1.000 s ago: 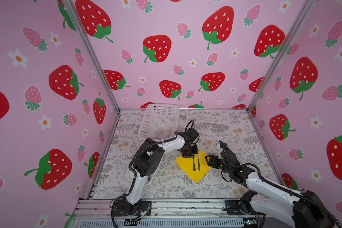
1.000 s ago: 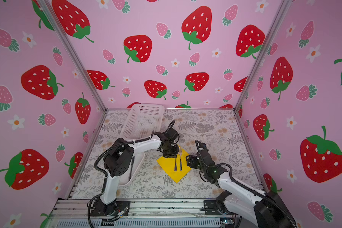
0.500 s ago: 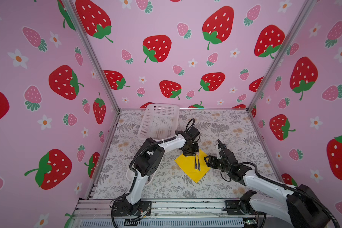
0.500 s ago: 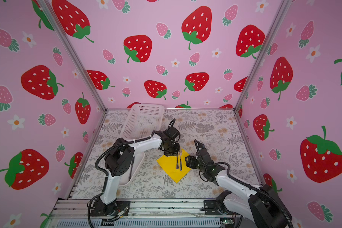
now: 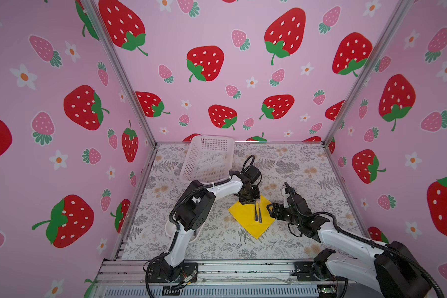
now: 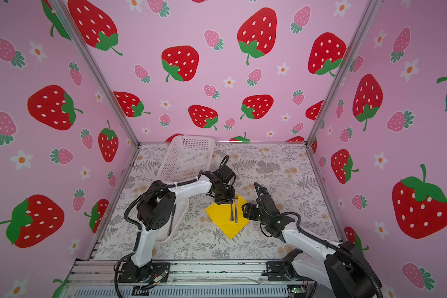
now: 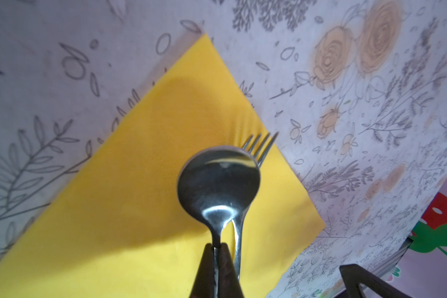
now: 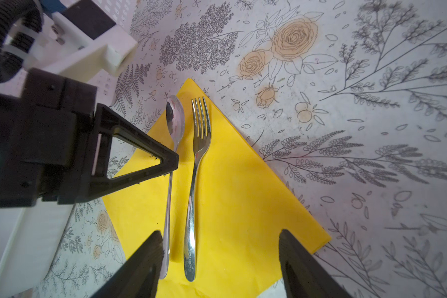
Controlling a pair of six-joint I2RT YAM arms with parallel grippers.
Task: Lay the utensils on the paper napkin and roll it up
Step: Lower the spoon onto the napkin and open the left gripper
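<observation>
- The paper napkin (image 5: pixel 244 218) is a bright yellow square, flat and unrolled. It lies as a diamond on the flower-printed table cover (image 5: pixel 294 167), directly beneath the left gripper (image 7: pixel 216 249) and just in front of the right gripper (image 8: pixel 221 233).
- The left gripper's fingers (image 7: pixel 204 273) are clamped on the thin neck of a shiny metal spoon (image 7: pixel 218 180), just behind its bowl. The bowl juts past the fingertips, near the napkin's edge.
- A silvery fork (image 8: pixel 197 154) lies flat on the napkin, parallel to the spoon and just beside it, on the right gripper's side.
- The right gripper is spread wide and grasps nothing; both handle ends point towards it.
- In both top views the left gripper hides the spoon's bowl end. Whether the spoon rests fully on the paper cannot be told.
- Behind the left arm a white tray (image 6: pixel 182 210) is half covered; a slender dark piece (image 6: pixel 171 222) on it is too small to name.
</observation>
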